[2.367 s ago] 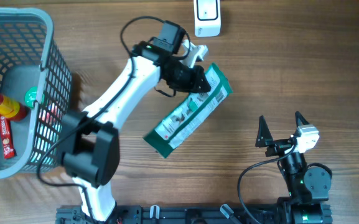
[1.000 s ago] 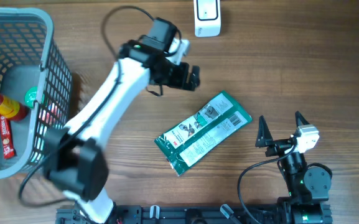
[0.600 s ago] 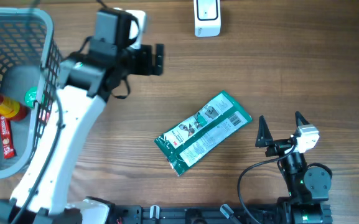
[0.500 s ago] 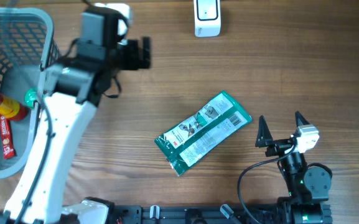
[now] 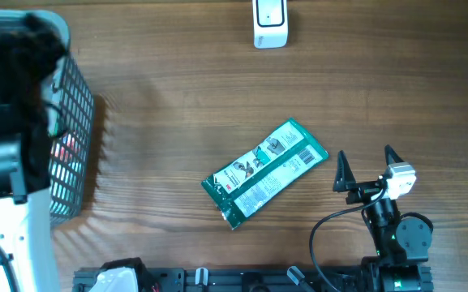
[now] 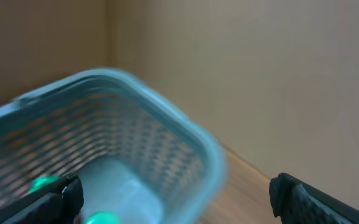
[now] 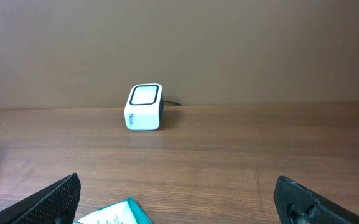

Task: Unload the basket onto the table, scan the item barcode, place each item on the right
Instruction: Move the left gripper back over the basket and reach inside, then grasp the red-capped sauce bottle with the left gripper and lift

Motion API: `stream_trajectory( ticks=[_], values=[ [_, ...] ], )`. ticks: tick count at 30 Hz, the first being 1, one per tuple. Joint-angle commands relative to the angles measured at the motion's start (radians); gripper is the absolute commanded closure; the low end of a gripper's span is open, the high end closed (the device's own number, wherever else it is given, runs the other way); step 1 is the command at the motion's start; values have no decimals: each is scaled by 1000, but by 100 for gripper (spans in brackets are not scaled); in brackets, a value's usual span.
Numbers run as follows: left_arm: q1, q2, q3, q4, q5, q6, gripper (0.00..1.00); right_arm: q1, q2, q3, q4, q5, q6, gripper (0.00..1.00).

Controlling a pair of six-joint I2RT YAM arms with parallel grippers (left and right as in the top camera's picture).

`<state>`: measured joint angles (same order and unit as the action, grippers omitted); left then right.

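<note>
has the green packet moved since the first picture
Yes. The green packet shifted down and right in the overhead view, farther from the white scanner.

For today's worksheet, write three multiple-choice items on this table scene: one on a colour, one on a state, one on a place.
1. The scanner is mainly: A white; B red; C yellow.
2. The right gripper is: A shut tight; B clamped on an item; C open and empty.
3. The green packet lies: A on top of the scanner; B flat on the table; C between the right gripper's fingers.
Answers: 1 A, its casing shows white. 2 C, its fingers stand wide apart with nothing between them. 3 B, it rests on bare wood, apart from scanner and gripper.
</note>
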<state>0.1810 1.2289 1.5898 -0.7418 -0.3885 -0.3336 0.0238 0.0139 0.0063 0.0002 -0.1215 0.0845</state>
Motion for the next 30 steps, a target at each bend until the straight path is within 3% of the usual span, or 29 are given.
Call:
stream_trajectory(
  ticks=[1, 4, 12, 18, 25, 30],
  values=[
    [140, 56, -2, -60, -21, -270, 0, 4, -3, -1, 5, 18, -6, 1],
    [239, 105, -2, -118, -21, -457, 0, 4, -3, -1, 5, 18, -6, 0],
    [349, 275, -2, -170, -21, -602, 0, 4, -3, -1, 5, 18, -6, 0],
    [356, 386, -2, -214, -21, -801, 0, 4, -3, -1, 5, 18, -6, 0],
    [356, 471, -2, -215, -67, -904, 0, 4, -3, -1, 5, 18, -6, 0],
    [368, 489, -2, -195, -105, -913, 0, 4, -3, -1, 5, 18, -6, 0]
  ],
)
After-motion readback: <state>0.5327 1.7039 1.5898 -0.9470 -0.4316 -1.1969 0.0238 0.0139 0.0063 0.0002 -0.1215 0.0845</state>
